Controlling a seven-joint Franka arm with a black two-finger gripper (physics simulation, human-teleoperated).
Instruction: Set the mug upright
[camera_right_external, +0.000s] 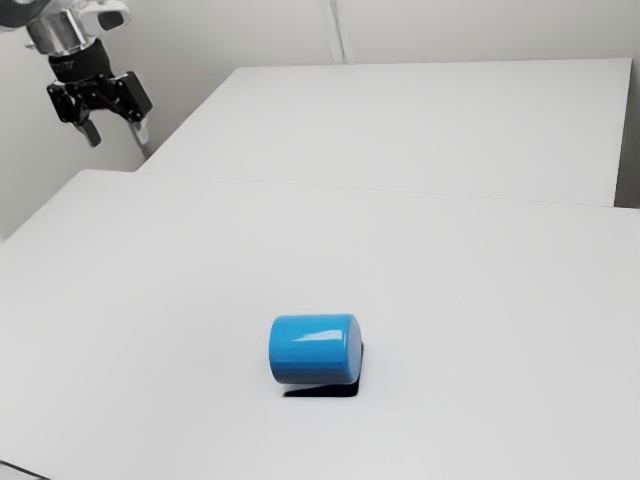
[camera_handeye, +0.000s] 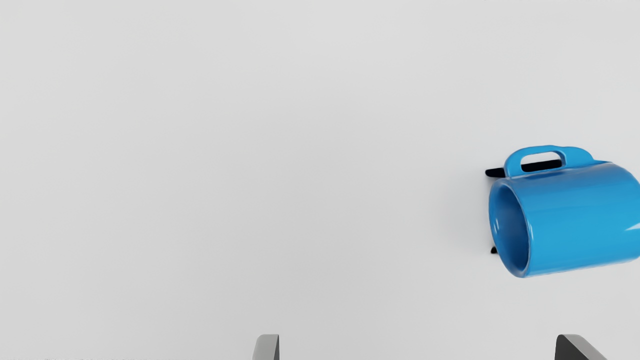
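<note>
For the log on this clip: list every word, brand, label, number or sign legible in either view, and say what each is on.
There are none to quote. The blue mug shows plain, glossy sides, and no lettering or sign can be made out on the white table or on the gripper.

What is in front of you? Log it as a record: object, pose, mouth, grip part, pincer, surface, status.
object: blue mug
pose: lying on its side
mouth: rim toward the exterior view's left, closed base toward its right
grip part: looped handle on the mug's side
pincer: pincer open, raised, clear of the mug
surface: plain white table
status: mug not upright
</note>
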